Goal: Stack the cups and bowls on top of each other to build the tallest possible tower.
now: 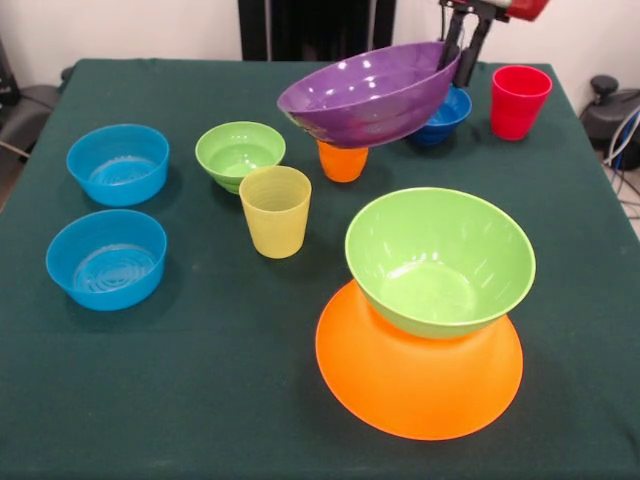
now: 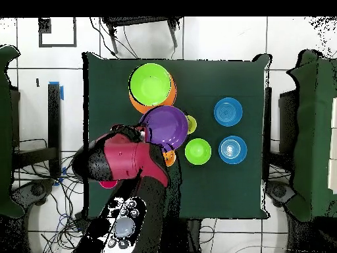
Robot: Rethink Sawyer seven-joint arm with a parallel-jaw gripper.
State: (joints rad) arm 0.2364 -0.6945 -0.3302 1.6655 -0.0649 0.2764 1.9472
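Purple bowl (image 1: 370,92) aloft; three cups (image 1: 275,210), seven bowls (image 1: 118,163).

Front camera: sits across table (image 1: 200,400) from robot, looks down at slant, close enough that cloth fills most of frame. Overhead camera: high above table (image 2: 217,191), faces straight down, floor visible all round, robot base at bottom. Both share whole tabletop, turned half round between them.
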